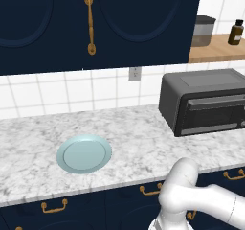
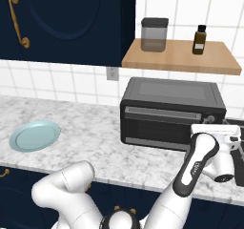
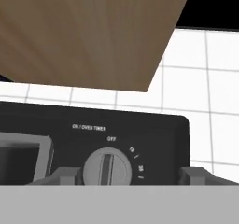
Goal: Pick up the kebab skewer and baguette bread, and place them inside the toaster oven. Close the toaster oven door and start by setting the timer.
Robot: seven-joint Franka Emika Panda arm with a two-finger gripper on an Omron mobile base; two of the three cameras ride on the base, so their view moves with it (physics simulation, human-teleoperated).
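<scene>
My gripper [image 3: 128, 176] sits low in the hand view, jaws wide, one tip on each side of the timer knob [image 3: 107, 167] (pointing at OFF) on the toaster oven [image 2: 171, 113].

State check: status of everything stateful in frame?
toaster oven door: closed
timer knob: pointer at OFF
plate: nothing on it, flat on the counter
gripper: open, holding nothing, fingertips on either side of the timer knob
upper cabinet doors: closed
jar: upright on the shelf
bottle: upright on the shelf, capped
</scene>
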